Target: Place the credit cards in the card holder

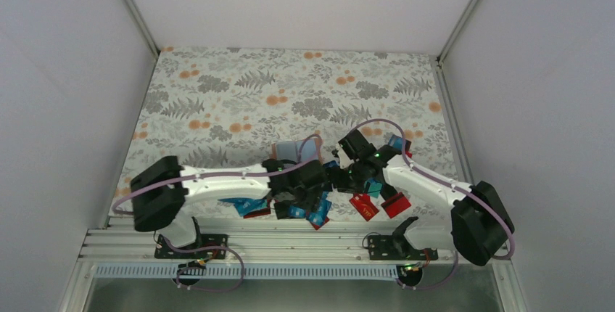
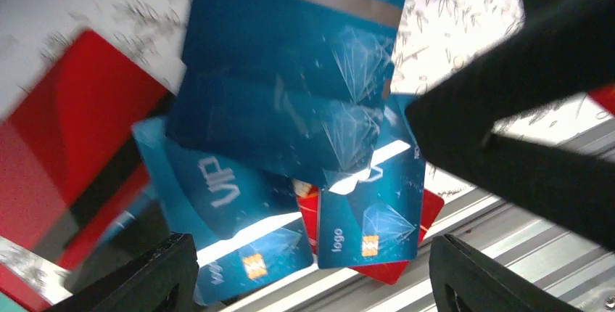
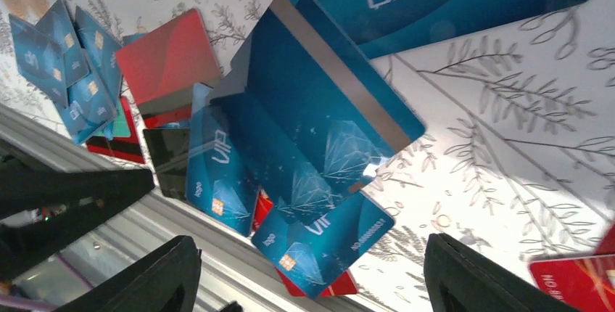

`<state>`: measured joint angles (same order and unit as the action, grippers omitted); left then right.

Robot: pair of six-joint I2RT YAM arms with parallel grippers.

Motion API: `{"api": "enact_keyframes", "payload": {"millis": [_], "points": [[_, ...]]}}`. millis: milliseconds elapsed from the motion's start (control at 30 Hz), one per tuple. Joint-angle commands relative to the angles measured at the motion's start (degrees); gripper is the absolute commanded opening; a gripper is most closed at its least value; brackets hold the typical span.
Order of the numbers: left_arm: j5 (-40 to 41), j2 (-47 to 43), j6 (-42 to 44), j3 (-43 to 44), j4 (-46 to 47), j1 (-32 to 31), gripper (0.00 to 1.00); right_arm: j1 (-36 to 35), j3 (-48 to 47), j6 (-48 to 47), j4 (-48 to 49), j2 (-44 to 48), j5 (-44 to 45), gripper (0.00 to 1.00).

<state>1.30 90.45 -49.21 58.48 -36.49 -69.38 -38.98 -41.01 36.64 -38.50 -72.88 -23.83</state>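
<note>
progress near zero: blue and red plastic credit cards [image 3: 319,109] loose on floral worktop [image 1: 290,87], left tool [image 2: 315,276] and right tool [image 3: 304,276] gaping, empty.

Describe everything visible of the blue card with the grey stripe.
The striped card is thin glossy blue plastic, back side up, with a grey magnetic stripe along one long edge and a diamond graphic. It lies askew atop overlapping blue VIP cards near the table's railed edge, one corner over the floral cloth. Nothing grips it.
</note>
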Motion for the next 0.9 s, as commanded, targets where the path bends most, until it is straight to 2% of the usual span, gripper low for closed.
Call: {"api": "enact_keyframes", "payload": {"millis": [0, 133, 333, 500, 867], "points": [[4.1, 6.3, -6.6, 6.5, -12.7, -4.4, 0.84, -0.4, -1.1, 1.2, -3.3, 1.7, 6.1, 0.81], [4.5, 8.4, -10.2, 7.8, -14.1, -6.1, 0.9, 0.4, -0.9, 1.6, -3.5, 2.7, 8.5, 0.88], [6.0, 9.4, -13.2, 6.2, -15.2, -6.1, 0.94, 1.6, -0.3, 1.1, -3.5, 4.3, 9.0, 0.89], [6.1, 10.3, -13.9, 4.8, -13.0, -5.8, 0.92, 2.7, 0.3, 0.6, -3.6, 5.4, 9.0, 0.89], [5.3, 11.4, -12.2, 3.6, -9.0, -3.7, 0.81, 3.8, 1.1, -0.2, -3.5, 7.2, 8.5, 0.89]]}}
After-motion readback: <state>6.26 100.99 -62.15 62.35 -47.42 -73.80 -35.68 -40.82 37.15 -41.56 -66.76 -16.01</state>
